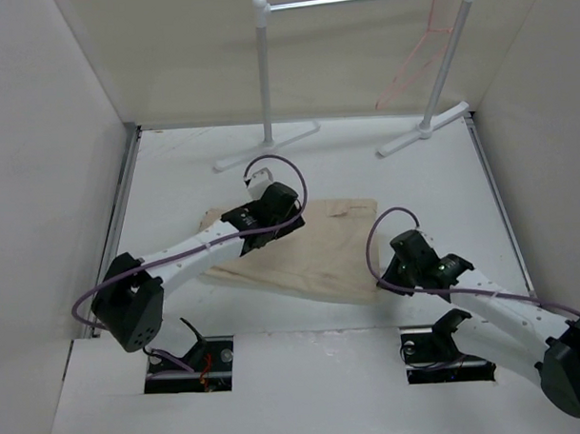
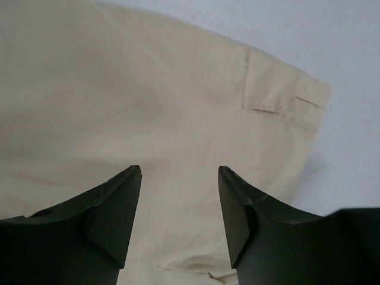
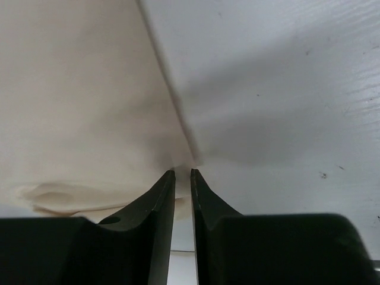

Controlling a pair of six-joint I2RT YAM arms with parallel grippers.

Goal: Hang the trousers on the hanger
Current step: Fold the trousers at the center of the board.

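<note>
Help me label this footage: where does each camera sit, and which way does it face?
Top external: above, behind the bases, facing down at the table, trousers, rack and hanger; both arms show.
Left wrist: facing down onto trousers; open left end effector shows.
Right wrist: facing the trousers' edge; right end effector pinches it.
Shared: trousers, all three.

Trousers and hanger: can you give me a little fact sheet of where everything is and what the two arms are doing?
trousers: beige, lying folded on the white table
hanger: pink wire, empty, hanging on the bar of the rack
rack: white, standing at the table's far end
left end effector: open, poised over the trousers
right end effector: fingers almost together at the trousers' right edge; unclear whether cloth is pinched
task: not yet done
</note>
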